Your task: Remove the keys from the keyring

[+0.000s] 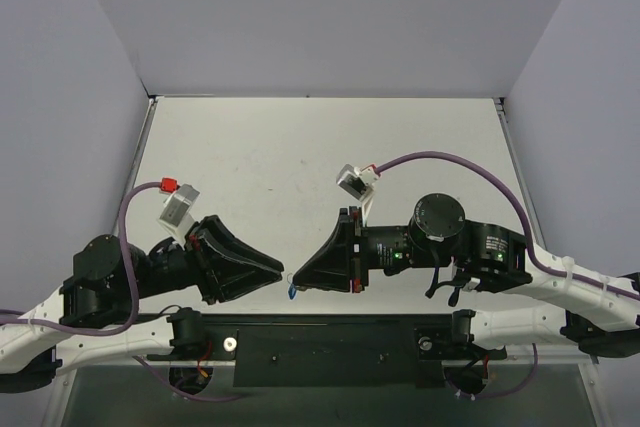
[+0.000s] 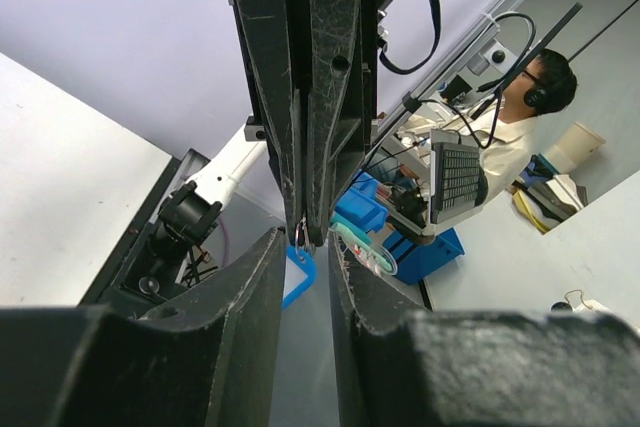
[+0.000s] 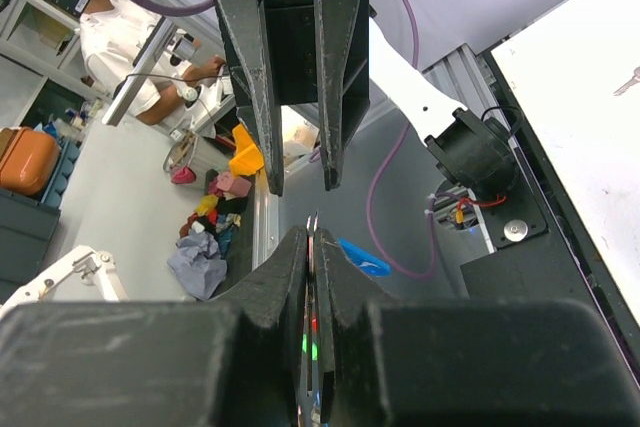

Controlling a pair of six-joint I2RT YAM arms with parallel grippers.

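My right gripper (image 1: 298, 278) is shut on the thin ring of the keyring, and thin metal edges stick out between its fingertips (image 3: 314, 235). The blue tag (image 3: 362, 258) hangs just under them; it also shows in the top view (image 1: 291, 293) and the left wrist view (image 2: 299, 273). My left gripper (image 1: 281, 272) faces it tip to tip, open with a narrow gap (image 2: 304, 247) and holding nothing. I cannot tell whether the key is on the ring. A tiny silver piece (image 3: 628, 80) lies on the white table.
Both grippers hover over the table's near edge (image 1: 300, 319), above the black base rail. Beyond the edge are blue bins (image 2: 420, 247) and coloured clutter on the floor (image 3: 215, 212). A person sits at a desk (image 2: 520, 117).
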